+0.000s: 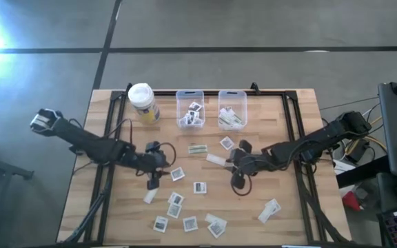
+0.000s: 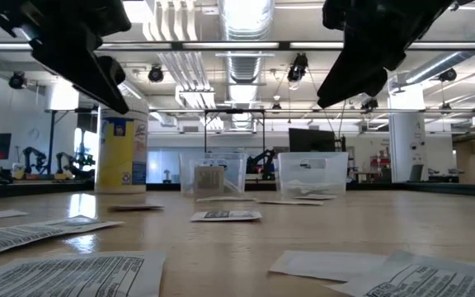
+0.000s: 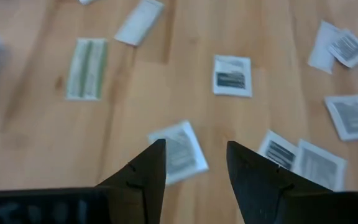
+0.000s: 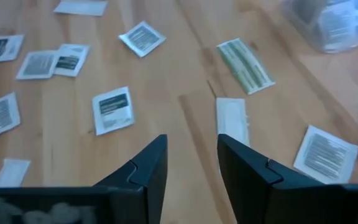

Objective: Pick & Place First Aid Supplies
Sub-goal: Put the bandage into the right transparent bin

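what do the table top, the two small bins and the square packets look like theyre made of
Table top: pale wood with a matte finish; plank seams and grain show.
Two bins: clear hard plastic, likely; the packets inside show through the walls.
Square packets: thin white paper or foil-lined paper, it seems; they lie flat with dark print, and the exact stock is not clear.

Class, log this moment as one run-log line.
left gripper: open, above square packet | right gripper: open, empty, above white strip | bins: some packets inside
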{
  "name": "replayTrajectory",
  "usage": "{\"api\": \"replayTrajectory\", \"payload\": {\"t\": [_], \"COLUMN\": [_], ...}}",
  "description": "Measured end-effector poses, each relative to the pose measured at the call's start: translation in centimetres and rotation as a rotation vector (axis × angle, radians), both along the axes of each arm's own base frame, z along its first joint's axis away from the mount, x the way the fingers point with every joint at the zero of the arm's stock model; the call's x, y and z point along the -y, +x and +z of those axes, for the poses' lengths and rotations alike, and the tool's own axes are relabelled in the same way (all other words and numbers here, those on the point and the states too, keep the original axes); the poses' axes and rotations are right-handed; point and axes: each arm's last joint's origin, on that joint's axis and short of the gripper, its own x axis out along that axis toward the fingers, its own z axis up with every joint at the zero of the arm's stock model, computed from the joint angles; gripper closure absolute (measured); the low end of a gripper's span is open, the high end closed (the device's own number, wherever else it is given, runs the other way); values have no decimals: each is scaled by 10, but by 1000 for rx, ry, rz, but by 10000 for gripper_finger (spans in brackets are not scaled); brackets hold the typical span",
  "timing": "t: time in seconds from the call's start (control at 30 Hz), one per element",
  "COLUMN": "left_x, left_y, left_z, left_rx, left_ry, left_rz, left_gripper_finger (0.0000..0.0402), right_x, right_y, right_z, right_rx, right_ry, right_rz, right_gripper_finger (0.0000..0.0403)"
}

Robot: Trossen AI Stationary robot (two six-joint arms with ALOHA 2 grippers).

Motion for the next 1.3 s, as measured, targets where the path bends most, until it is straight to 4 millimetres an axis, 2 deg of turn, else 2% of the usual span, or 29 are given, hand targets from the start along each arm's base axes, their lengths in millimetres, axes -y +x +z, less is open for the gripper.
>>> {"api": "replayTrajectory", "payload": {"t": [0.33,0.5,0.6,0.8,1.13,1.3], "left_x": [17,19,19,19,19,19], "left_y": [-14,-14,-14,-14,-14,-14], "left_z": [-18,-17,-17,-17,-17,-17], "left_rx": [-58,-48,-45,-46,-46,-47], "left_ry": [-65,-75,-76,-75,-75,-74], "left_rz": [-2,-4,-4,-5,-5,-5], "left_gripper_finger": [241,241,241,241,241,241], "right_x": [-29,-40,-41,-38,-11,-1], "right_y": [-4,5,16,35,54,63], "right_z": [-3,-14,-18,-26,-40,-49], "right_rx": [9,-23,-33,-105,-332,-411], "right_ry": [-17,-68,-156,-267,-253,-186], "right_rz": [156,208,207,205,44,25], "right_gripper_finger": [261,261,261,261,261,261]}}
